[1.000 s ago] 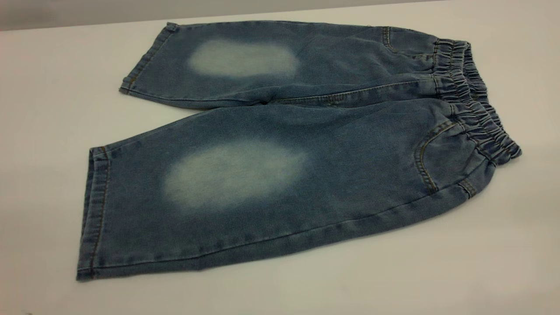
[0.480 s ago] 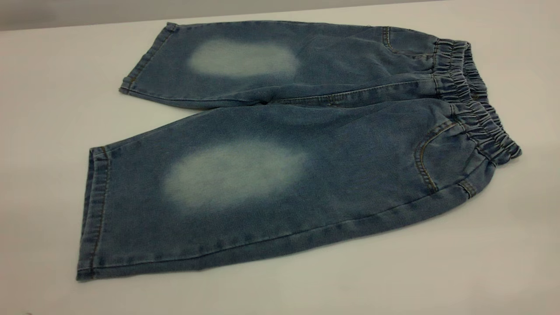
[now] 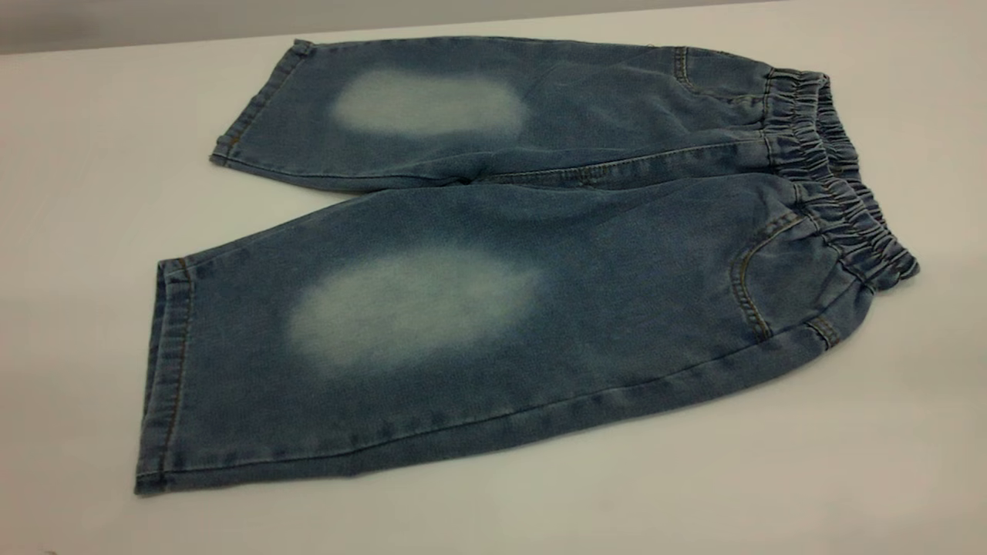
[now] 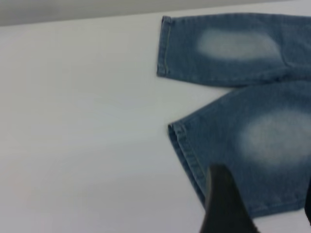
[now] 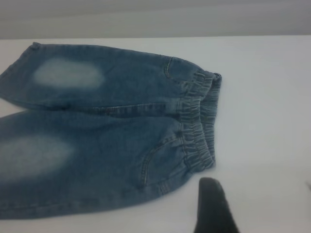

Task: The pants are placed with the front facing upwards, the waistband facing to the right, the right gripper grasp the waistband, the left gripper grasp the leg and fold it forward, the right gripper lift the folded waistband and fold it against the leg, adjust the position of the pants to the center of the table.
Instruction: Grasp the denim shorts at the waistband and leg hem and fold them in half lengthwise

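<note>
The pants (image 3: 493, 254) flat on the table (image 3: 77, 193), no arms outside; wrist views: both grippers' fingers (image 4: 223, 204) apart.

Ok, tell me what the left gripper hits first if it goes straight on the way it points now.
Probably the near leg of the pants: one finger of the left gripper shows over its hem end. Height above the cloth is unclear.

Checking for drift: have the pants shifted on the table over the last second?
No. The pants lie where they were against the table's far edge.
</note>
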Tool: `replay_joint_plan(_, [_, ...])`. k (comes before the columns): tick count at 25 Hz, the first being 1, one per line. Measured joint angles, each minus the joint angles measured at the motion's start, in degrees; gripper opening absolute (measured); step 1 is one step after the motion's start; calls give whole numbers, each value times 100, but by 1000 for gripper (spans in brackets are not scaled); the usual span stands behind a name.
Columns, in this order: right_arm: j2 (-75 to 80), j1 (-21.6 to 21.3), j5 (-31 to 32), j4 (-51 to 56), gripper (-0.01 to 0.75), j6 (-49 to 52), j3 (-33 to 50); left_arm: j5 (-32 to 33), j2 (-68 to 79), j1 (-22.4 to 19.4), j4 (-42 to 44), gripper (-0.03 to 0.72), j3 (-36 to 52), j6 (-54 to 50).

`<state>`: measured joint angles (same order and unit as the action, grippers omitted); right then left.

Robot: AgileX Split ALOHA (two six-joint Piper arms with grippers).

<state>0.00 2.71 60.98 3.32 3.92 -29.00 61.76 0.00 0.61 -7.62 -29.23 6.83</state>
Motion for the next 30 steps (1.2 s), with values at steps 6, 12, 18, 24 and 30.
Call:
replay_joint_plan(6, [0, 0, -24, 33, 366, -1, 0, 0, 0, 0, 0, 372, 0, 0])
replay_joint_plan(12, [209, 7, -134, 413, 366, -27, -20, -131, 572, 0, -38, 372, -109, -193])
replay_joint_plan(18, [1582, 11, -721, 1105, 366, -561, -124, -822, 1955, 0, -32, 372, -606, 261])
replay_joint_plan(24, [3132, 11, -1479, 1736, 366, -620, -124, -1526, 3673, 0, -32, 372, -892, 791])
replay_joint_plan(30, [4561, 11, -2338, 1991, 366, -927, -119, -1936, 5165, 16, -363, 372, -892, 1419])
